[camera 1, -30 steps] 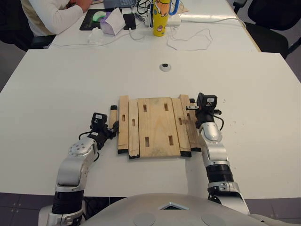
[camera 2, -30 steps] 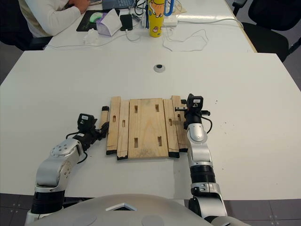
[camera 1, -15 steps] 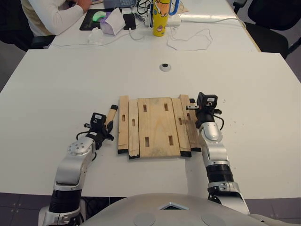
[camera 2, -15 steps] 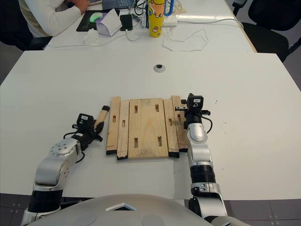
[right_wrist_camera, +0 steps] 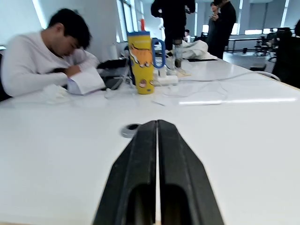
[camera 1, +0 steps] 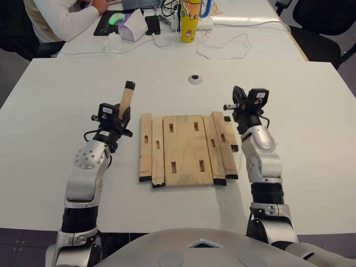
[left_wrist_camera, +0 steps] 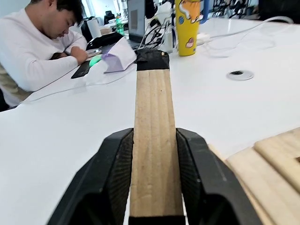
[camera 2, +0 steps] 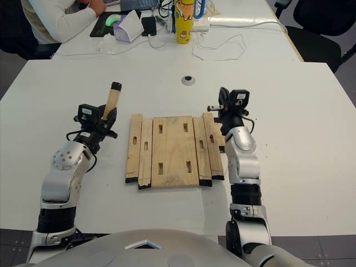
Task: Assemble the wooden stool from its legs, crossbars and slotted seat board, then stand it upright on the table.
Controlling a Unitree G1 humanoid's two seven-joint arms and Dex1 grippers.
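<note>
Left wrist view: left end effector [left_wrist_camera: 154,154] clamped on a black-tipped crossbar [left_wrist_camera: 152,93], held up left of the slotted seat board [camera 1: 183,150]. Right end effector [right_wrist_camera: 157,129] pinched together, empty, right of the board. Other pieces [camera 1: 146,146] lie flat on the worktop [camera 1: 67,100]; nothing joined yet.

the left gripper [left_wrist_camera: 154,143] clamps a wooden crossbar [left_wrist_camera: 152,108] between its two black fingers [left_wrist_camera: 117,161], the crossbar's black-capped end [left_wrist_camera: 151,58] raised above the white table [left_wrist_camera: 51,136]. pale wooden boards [left_wrist_camera: 269,161] lie flat on the table just beside the gripper; a round grommet [left_wrist_camera: 240,75] and a yellow cup [left_wrist_camera: 186,28] sit farther off.
</note>
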